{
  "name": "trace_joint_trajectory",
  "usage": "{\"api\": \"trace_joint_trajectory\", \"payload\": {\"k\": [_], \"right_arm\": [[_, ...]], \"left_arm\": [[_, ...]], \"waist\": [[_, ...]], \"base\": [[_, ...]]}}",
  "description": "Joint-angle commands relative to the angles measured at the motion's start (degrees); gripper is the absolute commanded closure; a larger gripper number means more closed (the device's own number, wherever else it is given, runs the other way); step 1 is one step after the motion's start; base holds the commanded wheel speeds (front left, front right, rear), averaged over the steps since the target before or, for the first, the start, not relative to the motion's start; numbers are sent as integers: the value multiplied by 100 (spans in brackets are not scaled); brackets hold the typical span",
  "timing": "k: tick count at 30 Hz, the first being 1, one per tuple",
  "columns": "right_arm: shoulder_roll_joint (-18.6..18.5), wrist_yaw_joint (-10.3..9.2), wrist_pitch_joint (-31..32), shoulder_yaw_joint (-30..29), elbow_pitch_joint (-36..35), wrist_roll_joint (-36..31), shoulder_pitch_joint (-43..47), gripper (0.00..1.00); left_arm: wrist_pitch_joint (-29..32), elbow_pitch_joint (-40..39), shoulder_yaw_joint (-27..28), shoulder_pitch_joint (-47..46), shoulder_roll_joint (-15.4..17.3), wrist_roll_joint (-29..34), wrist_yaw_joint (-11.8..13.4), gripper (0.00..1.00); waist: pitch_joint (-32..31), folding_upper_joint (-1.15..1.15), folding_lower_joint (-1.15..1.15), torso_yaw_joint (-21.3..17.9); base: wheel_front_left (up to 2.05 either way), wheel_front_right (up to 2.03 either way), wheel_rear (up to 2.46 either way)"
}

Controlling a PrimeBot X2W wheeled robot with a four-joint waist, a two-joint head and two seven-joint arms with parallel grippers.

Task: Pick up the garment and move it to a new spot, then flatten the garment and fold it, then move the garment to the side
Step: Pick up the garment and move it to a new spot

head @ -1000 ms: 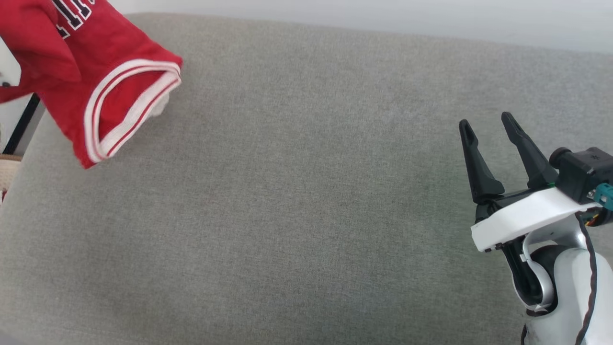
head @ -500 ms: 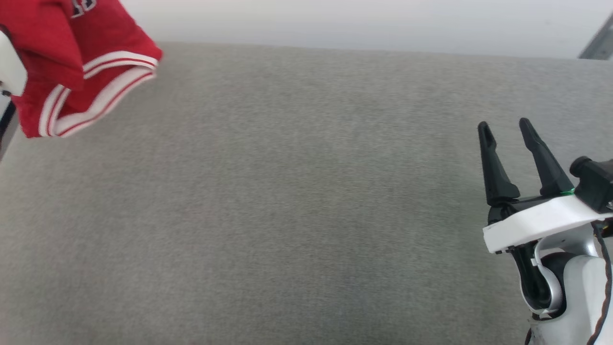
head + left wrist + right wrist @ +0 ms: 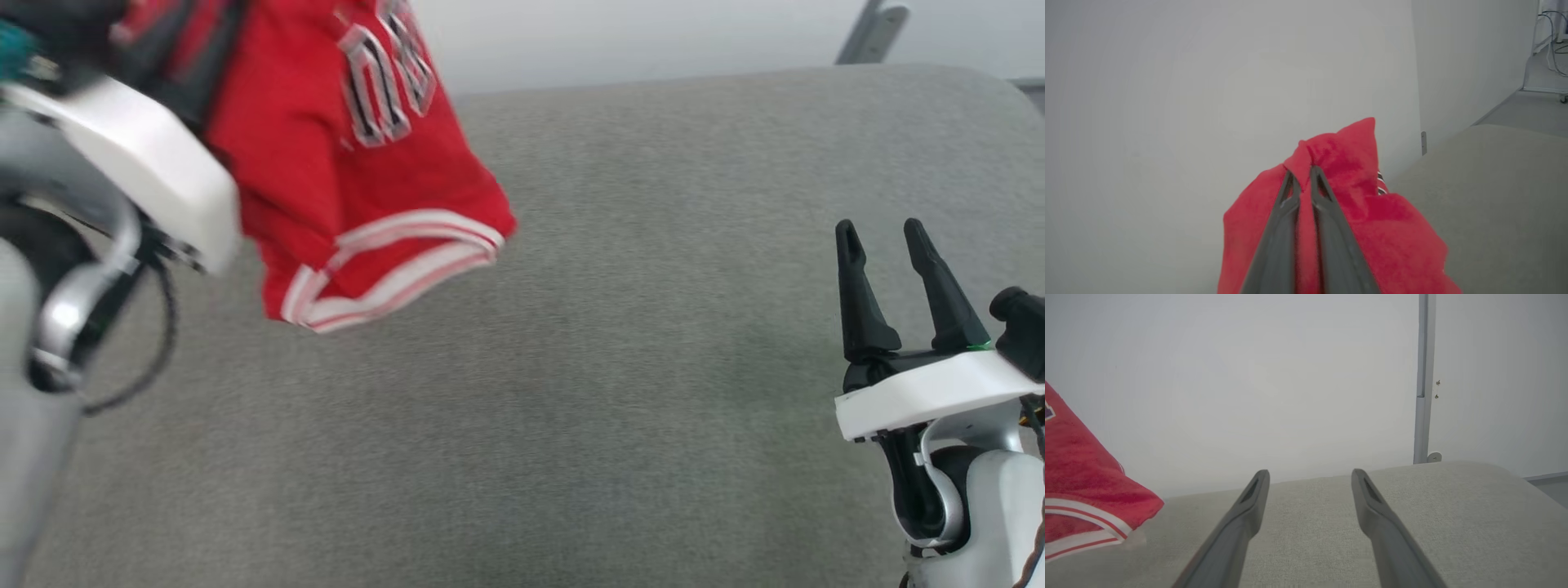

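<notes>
The garment (image 3: 359, 163) hangs bunched at the upper left of the head view, above the grey cushion (image 3: 620, 392), with the left gripper (image 3: 1302, 171) pinched shut on a fold of its red cloth. The right gripper (image 3: 879, 227) stands at the lower right, fingers spread and empty. The cloth looks light, soft and floppy, likely to swing from one pinch, so the white-striped edge (image 3: 392, 278) at its low end seems the place for a second hold.
</notes>
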Motion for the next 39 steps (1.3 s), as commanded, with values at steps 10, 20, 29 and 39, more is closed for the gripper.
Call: {"api": "trace_joint_trajectory", "payload": {"k": [10, 20, 29, 39], "right_arm": [[72, 1, -258, 124, 246, 10, 73, 0], [88, 1, -377, 345, 438, 87, 12, 0], [92, 1, -406, 476, 522, 58, 62, 0], [74, 1, -345, 489, 514, 46, 101, 0]], "left_arm": [[475, 279, -836, 873, -429, -363, -73, 100], [24, 2021, -1570, 1300, -867, -386, -242, 100], [-304, 3470, -1969, 1237, -1161, -351, -297, 64], [-697, 3983, -1987, 968, -1313, -541, -329, 0]], "waist": [[161, 0, 0, -635], [233, 0, 0, -875], [221, 0, 0, -903], [35, 0, 0, -708]], "base": [[0, 0, 0], [0, 0, 0], [0, 0, 0], [0, 0, 0]]}}
